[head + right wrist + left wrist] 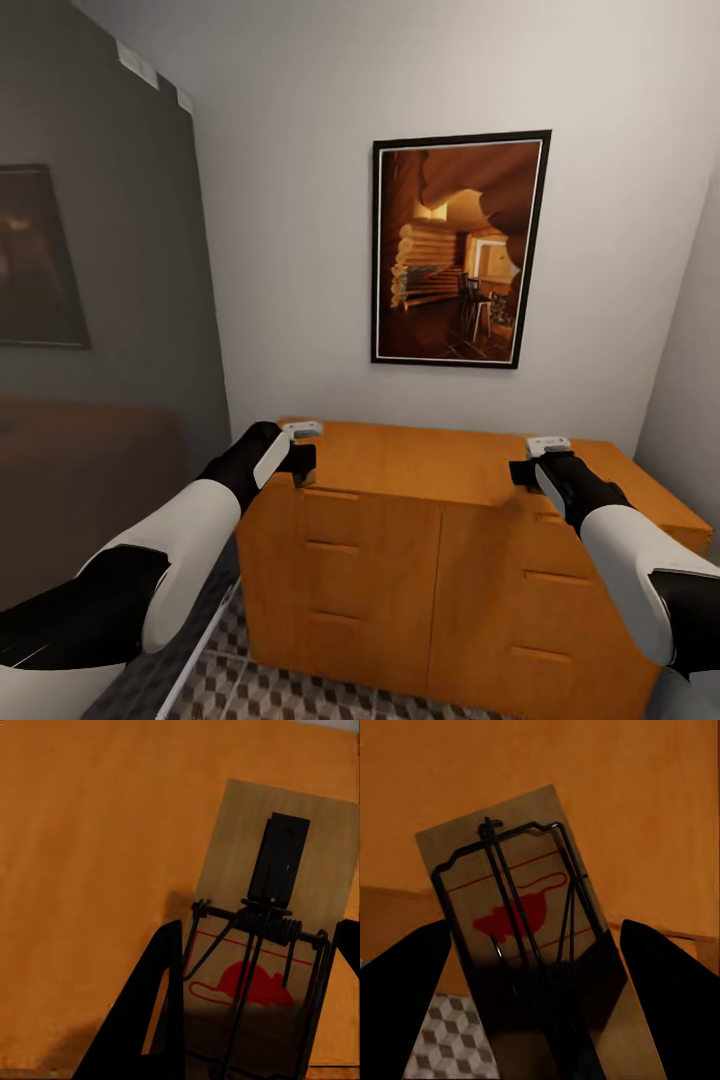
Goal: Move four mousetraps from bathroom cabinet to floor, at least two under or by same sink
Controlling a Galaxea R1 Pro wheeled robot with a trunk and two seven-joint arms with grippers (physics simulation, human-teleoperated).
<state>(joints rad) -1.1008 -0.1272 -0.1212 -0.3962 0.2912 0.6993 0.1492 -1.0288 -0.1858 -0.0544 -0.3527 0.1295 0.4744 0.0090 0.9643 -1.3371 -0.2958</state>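
Left wrist view first: my left claw (pixel 536 1020) has its two dark fingers (pixel 401 997) spread to either side of a mousetrap (pixel 521 915), and the board runs down between them. I judge I am pinching it near its lower end, though the contact itself lies in shadow. Behind the board is the orange wood of the cabinet (pixel 645 810), and a patch of cube-patterned bathroom floor (pixel 450 1039) shows past the cabinet's edge.

My right claw (pixel 247 1020) stands much the same: one finger (pixel 142 1020) on one side, the other at the picture's rim, with a second mousetrap (pixel 281 922) between them, its spring and red mouse print towards me. I take that one as gripped too. It hangs over the cabinet's flat top.

From the head view, the left claw (pixel 300 455) is at the front left corner of the cabinet (pixel 420 470) top and the right claw (pixel 535 465) is near its front right edge. The traps themselves are too small to make out there.

So two traps seem to be in hand and none lies on the tiles (pixel 300 690) below the cabinet front. The other two traps I cannot place. Carrying to the sink and setting down are all still ahead.
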